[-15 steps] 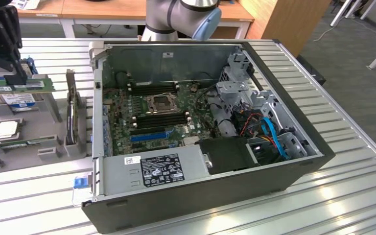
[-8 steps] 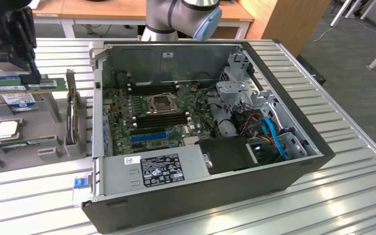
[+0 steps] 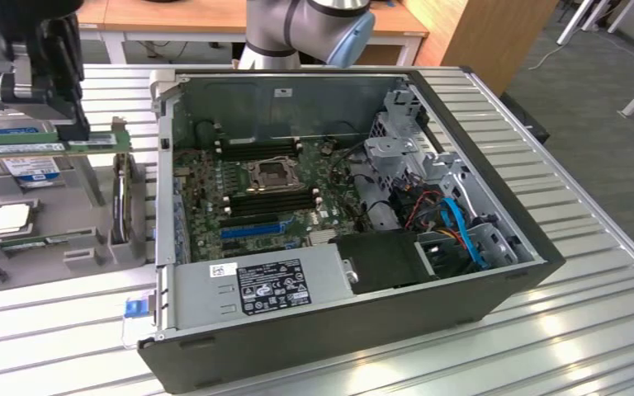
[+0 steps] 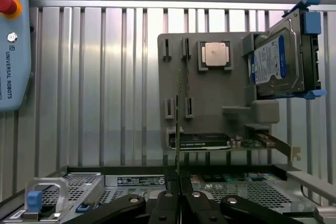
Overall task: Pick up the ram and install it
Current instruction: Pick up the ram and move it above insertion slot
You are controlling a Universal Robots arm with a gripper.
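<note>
The ram is a long thin green stick with a white sticker. It hangs level above the grey holder at the exterior view's left. My black gripper is shut on its upper edge. From the wrist, the ram appears edge-on as a thin line running out from between my fingertips, with the gripper closed around it. To the exterior view's right lies the open computer case, its motherboard showing dark memory slots.
The holder carries a blue-labelled hard drive, a processor chip, another green stick and a dark card. A teach pendant lies on the slatted metal table. The power supply fills the case's near end.
</note>
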